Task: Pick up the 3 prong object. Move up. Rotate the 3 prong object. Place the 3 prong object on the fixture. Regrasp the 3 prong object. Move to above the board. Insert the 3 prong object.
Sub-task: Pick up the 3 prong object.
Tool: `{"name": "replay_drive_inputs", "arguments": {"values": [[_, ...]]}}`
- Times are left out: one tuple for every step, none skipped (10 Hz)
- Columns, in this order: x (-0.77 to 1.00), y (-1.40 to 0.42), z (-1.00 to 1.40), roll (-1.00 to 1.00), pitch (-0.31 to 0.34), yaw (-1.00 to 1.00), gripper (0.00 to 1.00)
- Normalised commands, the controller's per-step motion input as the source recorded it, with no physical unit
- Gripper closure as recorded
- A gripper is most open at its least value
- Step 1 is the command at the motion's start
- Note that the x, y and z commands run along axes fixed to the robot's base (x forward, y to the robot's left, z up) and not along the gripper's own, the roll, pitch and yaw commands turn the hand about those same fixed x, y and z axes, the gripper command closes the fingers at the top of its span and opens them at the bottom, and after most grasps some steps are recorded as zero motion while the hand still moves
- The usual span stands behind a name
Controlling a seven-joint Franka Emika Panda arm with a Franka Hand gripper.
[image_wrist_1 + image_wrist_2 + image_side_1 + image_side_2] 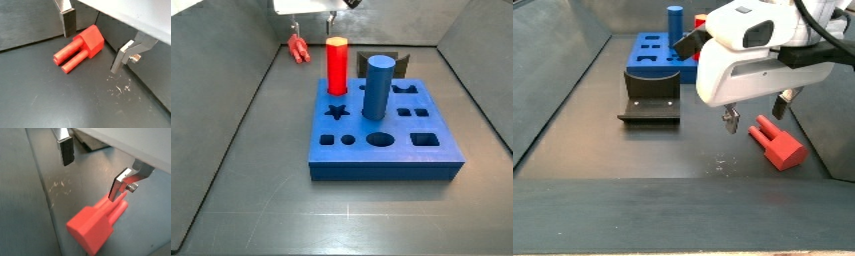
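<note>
The 3 prong object (pixel 80 47) is a small salmon-red piece that lies flat on the dark floor, near the wall. It also shows in the other wrist view (pixel 97 225) and in both side views (pixel 299 48) (pixel 776 140). My gripper (pixel 93 51) hovers just over it, open and empty, with its fingers (pixel 69 22) apart and not touching the piece. The gripper also shows in a wrist view (pixel 91 180) and in both side views (pixel 311 20) (pixel 756 115). The blue board (pixel 385 135) and the dark fixture (pixel 651 105) stand apart from the gripper.
A tall red peg (pixel 337 65) and a tall blue peg (pixel 378 88) stand in the board. Grey walls (pixel 251 70) enclose the floor, and one runs close beside the piece. The floor near the piece shows scratch marks (pixel 120 89).
</note>
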Motion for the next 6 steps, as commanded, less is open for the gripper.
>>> {"name": "replay_drive_inputs", "arguments": {"values": [[0.03,0.00,0.00,0.00,0.000,0.02,0.00],[0.00,0.00,-0.04,0.01,0.000,0.00,0.00],[-0.58,0.13,-0.29,0.11,-0.020,-0.04,0.00],[-0.49,0.13,-0.16,0.00,-0.043,-0.05,0.00],[-0.02,0.00,0.00,0.00,0.000,0.00,0.00],[-0.03,0.00,0.00,0.00,0.000,0.00,0.00]]}}
